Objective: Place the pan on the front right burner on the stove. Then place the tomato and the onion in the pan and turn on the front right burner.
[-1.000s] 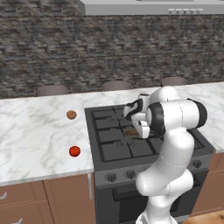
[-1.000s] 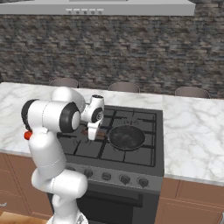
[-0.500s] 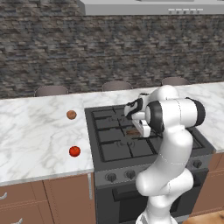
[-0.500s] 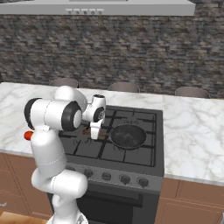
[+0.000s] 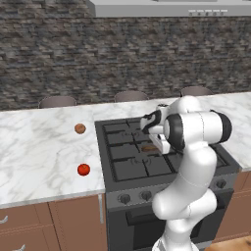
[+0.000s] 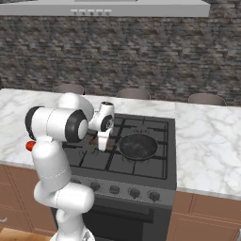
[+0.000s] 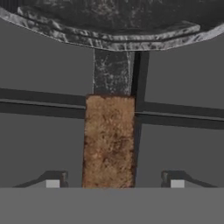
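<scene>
The pan [image 6: 137, 146] sits on the front right burner [image 6: 141, 162] of the stove [image 6: 155, 125]; its brown handle points left toward the gripper [image 6: 102, 145], which hangs over the handle; the tomato [image 6: 30, 146] peeks out behind the arm.

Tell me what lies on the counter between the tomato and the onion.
Nothing: in the left base view, bare marble counter separates the tomato from the onion.
</scene>
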Controlling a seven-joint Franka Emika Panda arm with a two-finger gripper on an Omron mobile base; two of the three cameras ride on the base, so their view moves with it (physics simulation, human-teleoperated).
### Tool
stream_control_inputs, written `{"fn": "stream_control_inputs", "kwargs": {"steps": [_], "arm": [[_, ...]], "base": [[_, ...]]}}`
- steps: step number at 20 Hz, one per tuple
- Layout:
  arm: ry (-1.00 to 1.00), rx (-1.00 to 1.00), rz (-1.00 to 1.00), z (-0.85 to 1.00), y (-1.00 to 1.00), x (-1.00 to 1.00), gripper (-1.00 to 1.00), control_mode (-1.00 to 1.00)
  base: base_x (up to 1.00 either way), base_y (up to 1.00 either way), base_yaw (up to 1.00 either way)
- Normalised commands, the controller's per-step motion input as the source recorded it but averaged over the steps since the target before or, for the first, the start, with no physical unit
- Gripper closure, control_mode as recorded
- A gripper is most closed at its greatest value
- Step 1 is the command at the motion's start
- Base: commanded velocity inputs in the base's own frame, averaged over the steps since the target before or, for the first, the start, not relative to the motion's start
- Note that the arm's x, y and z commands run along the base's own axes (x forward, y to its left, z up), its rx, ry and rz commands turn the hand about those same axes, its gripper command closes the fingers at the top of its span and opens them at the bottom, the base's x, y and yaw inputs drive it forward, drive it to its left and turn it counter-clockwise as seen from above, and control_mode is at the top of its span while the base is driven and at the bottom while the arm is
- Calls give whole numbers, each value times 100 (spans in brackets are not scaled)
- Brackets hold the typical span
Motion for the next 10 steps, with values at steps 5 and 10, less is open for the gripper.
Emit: {"fn": "stream_control_inputs", "kwargs": {"steps": [5,10], "arm": [[-3,-3,0,39,0,-34,-100,-100],[-4,-4,3,60,0,-8,-100,-100]], "base": [[0,0,0],[0,0,0]]}}
